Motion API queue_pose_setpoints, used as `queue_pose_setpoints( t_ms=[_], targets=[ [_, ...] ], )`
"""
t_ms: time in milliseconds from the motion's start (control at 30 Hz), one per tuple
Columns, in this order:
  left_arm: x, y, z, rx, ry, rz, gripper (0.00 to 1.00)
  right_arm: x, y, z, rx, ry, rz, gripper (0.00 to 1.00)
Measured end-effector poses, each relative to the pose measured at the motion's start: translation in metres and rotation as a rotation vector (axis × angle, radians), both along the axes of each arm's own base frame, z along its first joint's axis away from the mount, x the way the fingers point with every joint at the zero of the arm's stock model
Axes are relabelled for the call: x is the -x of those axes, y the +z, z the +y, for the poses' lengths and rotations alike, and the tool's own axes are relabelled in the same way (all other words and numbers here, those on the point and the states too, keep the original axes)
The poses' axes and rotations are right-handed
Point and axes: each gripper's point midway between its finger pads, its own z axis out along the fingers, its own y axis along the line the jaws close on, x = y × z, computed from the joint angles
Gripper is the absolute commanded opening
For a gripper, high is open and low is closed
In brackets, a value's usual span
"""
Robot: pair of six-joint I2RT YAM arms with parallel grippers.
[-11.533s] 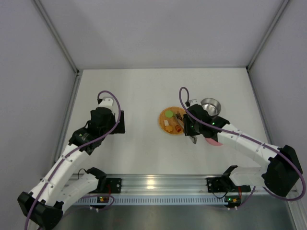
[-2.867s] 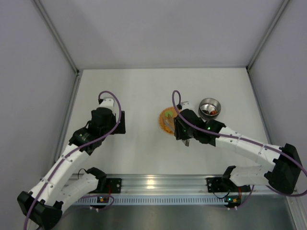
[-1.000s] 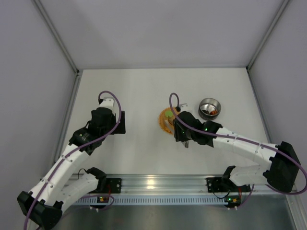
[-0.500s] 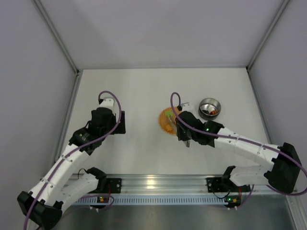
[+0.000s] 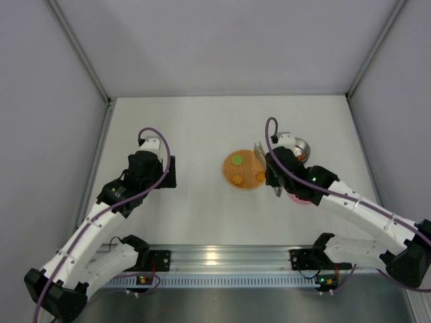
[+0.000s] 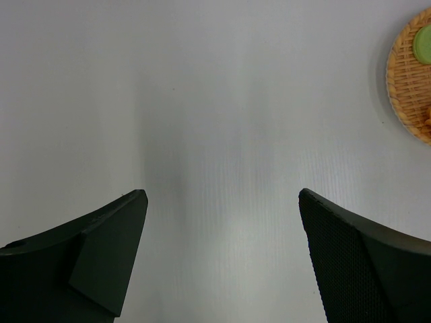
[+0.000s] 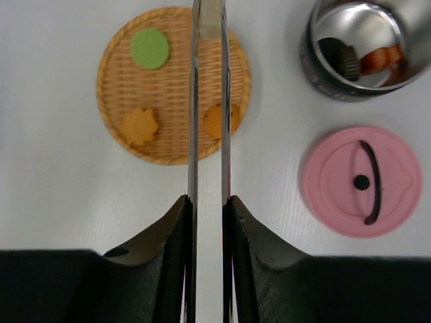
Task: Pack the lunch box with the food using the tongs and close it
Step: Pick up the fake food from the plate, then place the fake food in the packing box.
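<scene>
The lunch box [image 7: 318,75] stands open at the right of the bench [image 7: 54,202], holding a black piece [image 7: 343,57] and a red-brown piece [image 7: 378,59], with its pink lid [image 7: 360,180] just beside it. To the left, the orange plate [image 7: 174,153] carries a green disc [image 7: 149,48] and two orange pieces [image 7: 139,126]. The right tool [image 7: 207,222] pinches the tongs [image 7: 207,101], whose arms are nearly together and whose tips are unseen. If the squeeze slackens, a piece could drop short of the box. Half a second ago this tool hung over the plate; it has swung boxward. The left tool [image 6: 221,195] is spread, well apart
</scene>
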Motion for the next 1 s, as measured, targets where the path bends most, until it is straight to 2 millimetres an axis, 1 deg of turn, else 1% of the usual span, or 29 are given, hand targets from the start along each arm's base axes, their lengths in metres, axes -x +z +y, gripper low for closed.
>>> queue_pose_setpoints(
  t_ms=[100,133,200,233,267,367,567,800,1000],
  targets=[
    [0.0,0.0,0.0,0.0,0.0,0.0,0.99,-0.013,0.007,-0.036,-0.012,-0.101,-0.026,0.23],
    [0.0,0.0,0.0,0.0,0.0,0.0,0.99,-0.016,0.007,-0.051,-0.016,-0.141,-0.033,0.26],
    [0.0,0.0,0.0,0.0,0.0,0.0,0.99,-0.019,0.006,-0.078,-0.013,-0.212,-0.043,0.28],
    [0.0,0.0,0.0,0.0,0.0,0.0,0.99,-0.018,0.005,-0.086,-0.011,-0.232,-0.044,0.29],
    [0.0,0.0,0.0,0.0,0.0,0.0,0.99,-0.017,0.004,-0.091,-0.01,-0.241,-0.043,0.29],
    [0.0,0.0,0.0,0.0,0.0,0.0,0.99,-0.015,0.0,-0.093,-0.009,-0.231,-0.032,0.29],
    [0.0,0.0,0.0,0.0,0.0,0.0,0.99,-0.012,-0.017,-0.101,0.015,-0.236,0.008,0.31],
    [0.0,0.0,0.0,0.0,0.0,0.0,0.99,-0.013,-0.02,-0.108,0.015,-0.251,0.02,0.34],
    [0.0,0.0,0.0,0.0,0.0,0.0,0.99,-0.013,-0.023,-0.108,0.013,-0.249,0.028,0.38]
  ],
)
